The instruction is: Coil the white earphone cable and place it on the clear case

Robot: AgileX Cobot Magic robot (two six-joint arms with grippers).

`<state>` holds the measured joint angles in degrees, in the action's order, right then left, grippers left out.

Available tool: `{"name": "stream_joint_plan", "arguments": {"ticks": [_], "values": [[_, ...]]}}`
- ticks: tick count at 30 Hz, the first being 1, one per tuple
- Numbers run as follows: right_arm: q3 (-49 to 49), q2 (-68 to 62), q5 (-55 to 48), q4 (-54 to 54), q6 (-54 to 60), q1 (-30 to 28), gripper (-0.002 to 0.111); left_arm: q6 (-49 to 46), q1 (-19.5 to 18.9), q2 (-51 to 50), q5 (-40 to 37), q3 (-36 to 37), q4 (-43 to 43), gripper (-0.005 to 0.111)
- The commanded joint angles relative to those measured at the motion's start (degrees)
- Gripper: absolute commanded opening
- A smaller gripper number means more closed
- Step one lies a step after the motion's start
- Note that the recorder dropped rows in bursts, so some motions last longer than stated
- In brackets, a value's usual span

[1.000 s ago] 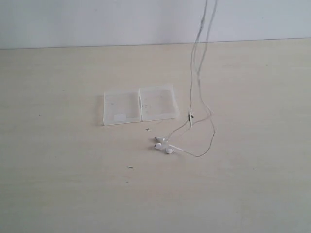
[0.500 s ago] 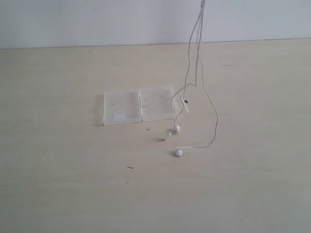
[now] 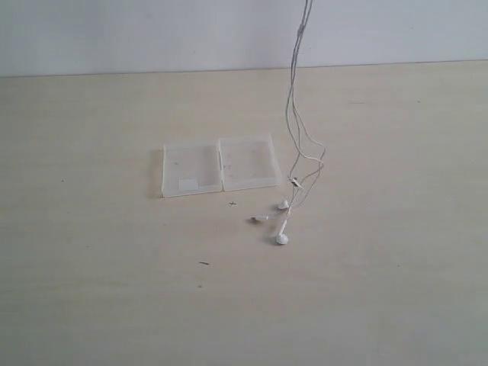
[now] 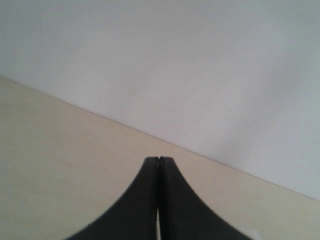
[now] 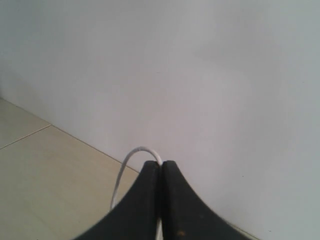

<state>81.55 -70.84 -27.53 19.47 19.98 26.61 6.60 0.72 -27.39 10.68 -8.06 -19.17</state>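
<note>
The white earphone cable [image 3: 293, 107] hangs in several strands from above the exterior view's top edge down to the table. Its inline remote [image 3: 295, 182] dangles just right of the clear case [image 3: 219, 165]. Both earbuds lie on the table. The case lies flat with both halves spread and a white label on the left half. In the right wrist view my right gripper [image 5: 161, 163] is shut on a loop of the cable [image 5: 125, 162]. My left gripper [image 4: 159, 159] is shut, with nothing showing at its tips. Neither gripper appears in the exterior view.
The pale wooden table [image 3: 91, 290] runs back to a white wall [image 3: 152, 30]. A few tiny dark specks [image 3: 203, 263] lie in front of the case.
The hanging strands swung left. The earbuds were pulled from a loose heap to lie on the table near the case's front right corner, and the slack loop on the table was taken up.
</note>
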Motion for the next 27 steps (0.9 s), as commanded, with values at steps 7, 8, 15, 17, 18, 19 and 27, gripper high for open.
{"name": "stream_joint_plan", "arguments": {"ticks": [7, 8, 15, 17, 18, 19, 27], "values": [[0.4, 0.0, -0.3, 0.0, -0.6, 0.1, 0.0, 20.8, 9.7, -45.9, -7.9, -39.8, 51.8, 0.0], [0.4, 0.0, -0.6, 0.0, -0.6, 0.1, 0.0, 20.8, 9.7, -47.9, -7.5, -41.1, 52.6, 0.0], [0.4, 0.0, 1.7, 0.0, -2.7, 0.1, 0.0, 20.7, 10.0, -64.9, -14.0, -53.0, 75.3, 0.0], [0.4, 0.0, 1.8, 0.0, -2.7, 0.1, 0.0, 20.7, 10.1, -65.8, -14.5, -53.2, 72.7, 0.0], [0.4, 0.0, 1.3, 0.0, -2.7, 0.1, 0.0, 20.7, 10.2, -65.9, -14.5, -53.2, 69.8, 0.0], [0.4, 0.0, 1.2, 0.0, -3.1, 0.1, 0.0, 20.7, 10.2, -65.7, -14.4, -53.2, 67.7, 0.0], [0.4, -0.9, 0.3, 0.0, -3.8, 0.1, 0.0, 20.7, 12.0, -61.7, -1.6, -51.2, 78.9, 0.0]]}}
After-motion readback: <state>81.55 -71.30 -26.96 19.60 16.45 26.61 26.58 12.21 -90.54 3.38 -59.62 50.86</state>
